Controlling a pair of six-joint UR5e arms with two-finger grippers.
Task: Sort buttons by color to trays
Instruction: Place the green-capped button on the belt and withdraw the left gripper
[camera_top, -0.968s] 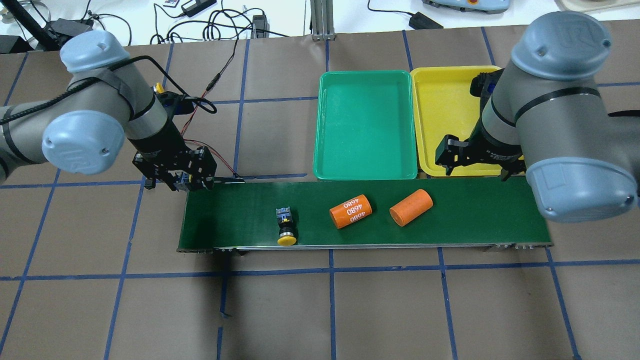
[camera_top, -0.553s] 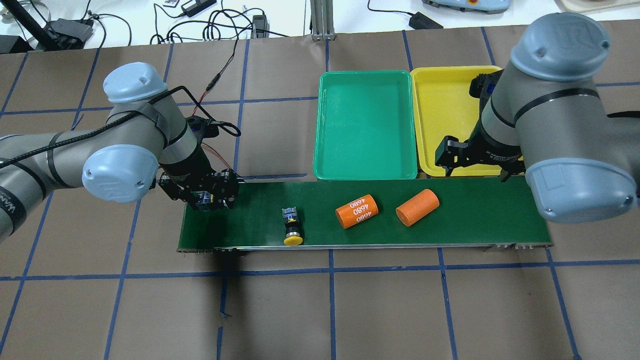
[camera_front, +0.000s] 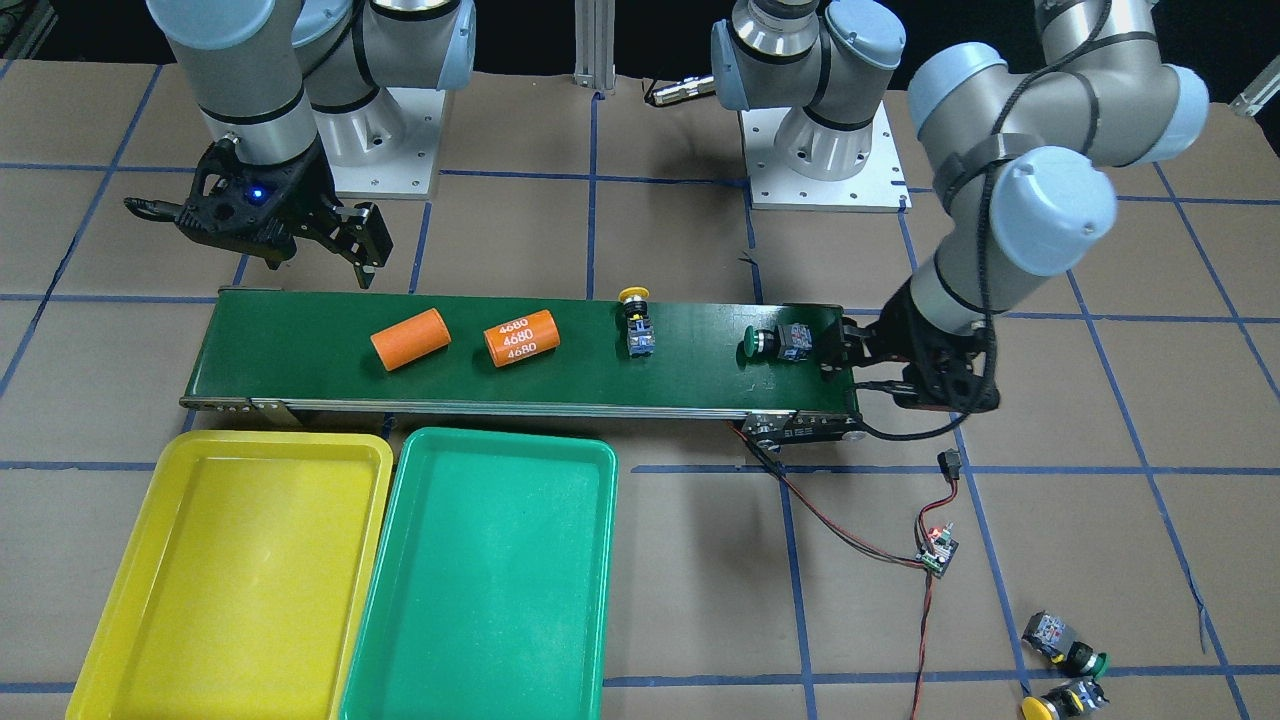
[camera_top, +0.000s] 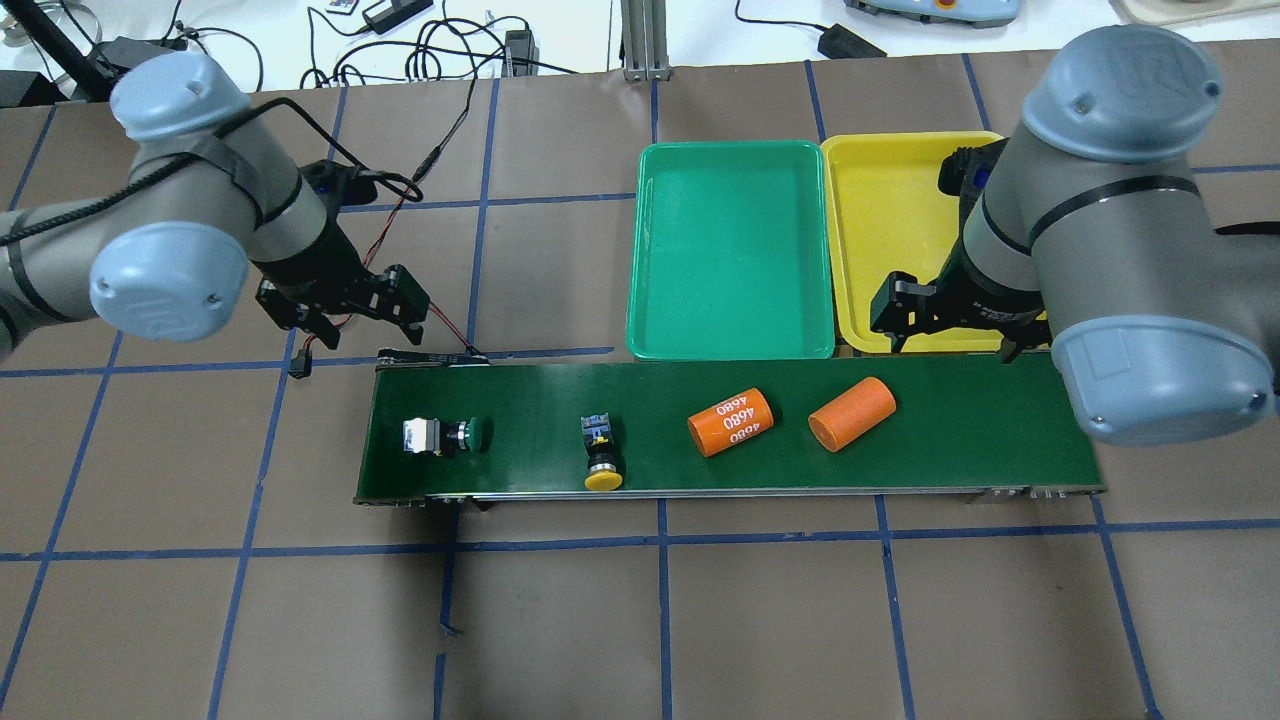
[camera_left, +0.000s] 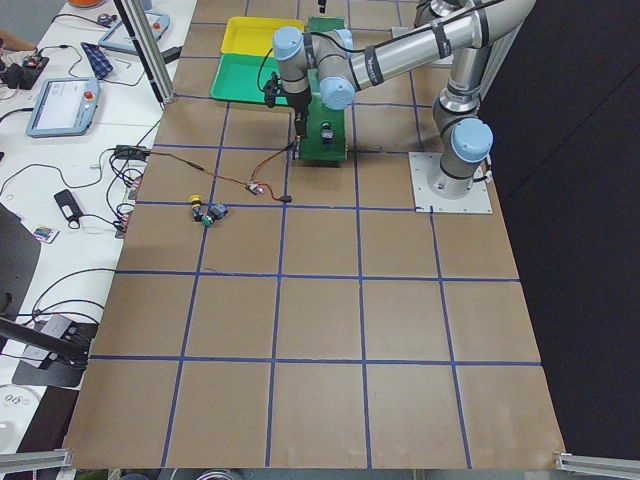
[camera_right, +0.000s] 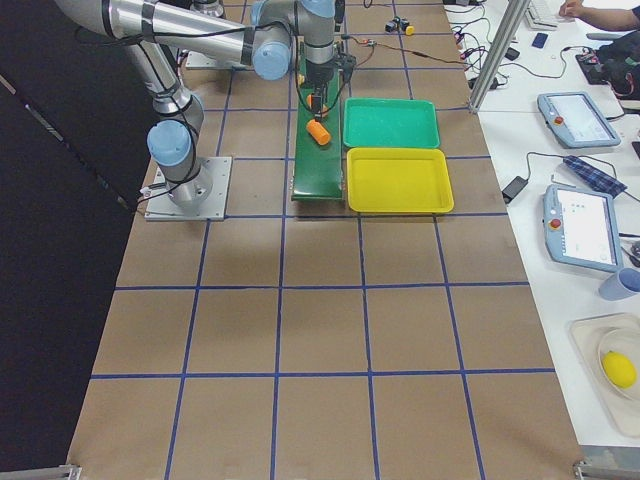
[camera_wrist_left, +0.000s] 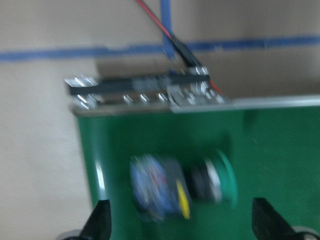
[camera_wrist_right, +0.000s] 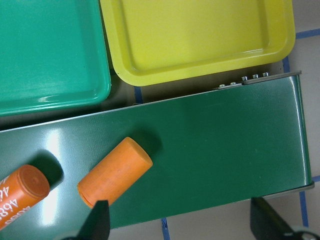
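My left gripper (camera_top: 340, 305) is spread wide and holds nothing. It hangs by the left end of the belt (camera_top: 950, 440), on the side toward the operators' edge of the table. On its blurred wrist feed the fingertips (camera_wrist_left: 100, 222) stand well clear of the green button (camera_top: 450, 436). That button lies on its side near the belt's left end, cap toward the table's right end.

The yellow button (camera_top: 600, 455) lies further along the belt, cap at the rim nearest the robot's edge. Two orange cylinders (camera_top: 730, 422) lie beyond it, toward the right end.

My right gripper (camera_top: 945, 325) is also spread and empty, above the belt's right end, just by the yellow tray (camera_top: 885, 230). The green tray (camera_top: 730, 260) sits beside that tray, both between the belt and the operators' edge.

The other green button (camera_front: 1065, 645) and the other yellow button (camera_front: 1060, 700) lie side by side on the table, off the belt, toward the operators' edge and leftward of the belt.
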